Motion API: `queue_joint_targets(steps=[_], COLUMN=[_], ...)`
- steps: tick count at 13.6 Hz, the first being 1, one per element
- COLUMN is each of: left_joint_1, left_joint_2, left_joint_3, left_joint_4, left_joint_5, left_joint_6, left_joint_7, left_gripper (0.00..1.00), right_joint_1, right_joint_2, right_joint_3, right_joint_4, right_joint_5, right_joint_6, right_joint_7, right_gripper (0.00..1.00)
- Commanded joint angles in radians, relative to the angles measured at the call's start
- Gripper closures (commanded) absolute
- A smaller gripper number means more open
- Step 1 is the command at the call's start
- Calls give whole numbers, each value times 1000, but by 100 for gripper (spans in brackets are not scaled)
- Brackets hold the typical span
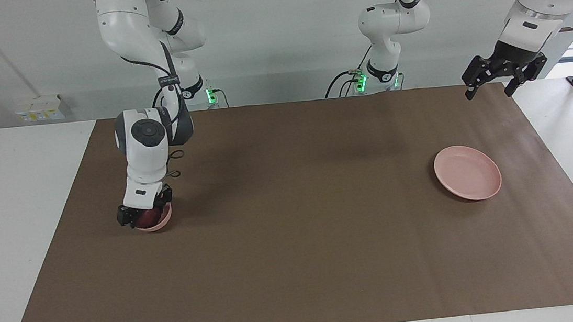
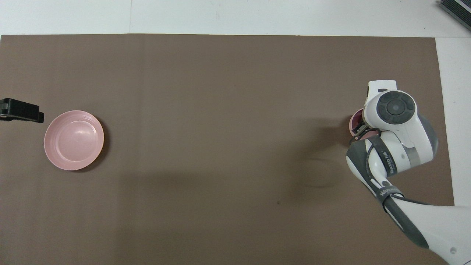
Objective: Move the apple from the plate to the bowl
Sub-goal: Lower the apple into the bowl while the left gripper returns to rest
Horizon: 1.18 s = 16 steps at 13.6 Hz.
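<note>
The dark red apple (image 1: pixel 149 215) sits in the small pink bowl (image 1: pixel 162 223) toward the right arm's end of the table. My right gripper (image 1: pixel 145 212) is down at the bowl and around the apple; whether it still grips does not show. From overhead the right arm covers most of the bowl (image 2: pixel 351 124). The flat pink plate (image 1: pixel 467 172) lies bare toward the left arm's end, also in the overhead view (image 2: pixel 73 140). My left gripper (image 1: pixel 503 77) hangs open and holds nothing, high over the left arm's end of the mat.
A brown mat (image 1: pixel 299 233) covers most of the white table. A dark object (image 2: pixel 456 9) lies at the table's corner farthest from the robots on the right arm's end.
</note>
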Motion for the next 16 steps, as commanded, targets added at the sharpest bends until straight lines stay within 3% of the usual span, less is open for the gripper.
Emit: queue_joint_targets(steps=[1, 11, 16], left_joint_1=[11, 11, 11], left_joint_2=[7, 7, 7], left_joint_3=[-10, -10, -10], left_joint_4=[21, 21, 21], left_joint_5=[11, 11, 11], left_joint_6=[-26, -26, -26], left_joint_7=[-11, -11, -10], left_gripper=[0, 0, 0], right_joint_1=[-17, -20, -22], right_joint_2=[0, -14, -126], right_joint_3=[9, 11, 14], right_joint_4=[-5, 16, 57], right_joint_5=[-17, -13, 268], right_joint_6=[29, 7, -97], right_joint_7=[22, 16, 20], right_gripper=[0, 0, 0])
